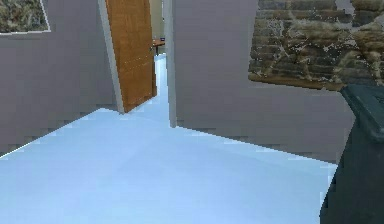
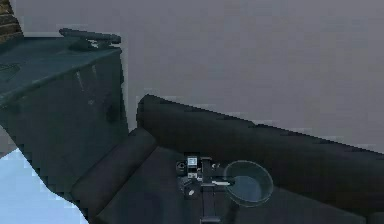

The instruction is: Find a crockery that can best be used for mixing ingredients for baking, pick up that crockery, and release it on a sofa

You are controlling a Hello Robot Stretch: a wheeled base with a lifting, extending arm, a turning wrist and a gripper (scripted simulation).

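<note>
Ahead, a wooden door [image 1: 131, 50] is standing ajar between grey walls. Sideways, the gripper [image 2: 184, 180] is showing against a dark sofa [image 2: 300, 160], with a clear bowl [image 2: 248, 183] sitting just to its right. I cannot tell whether it is holding anything.

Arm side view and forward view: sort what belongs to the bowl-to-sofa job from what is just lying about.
Job in hand:
bowl
sofa
gripper

Just lying about:
dark cabinet
wooden door
wall picture
</note>
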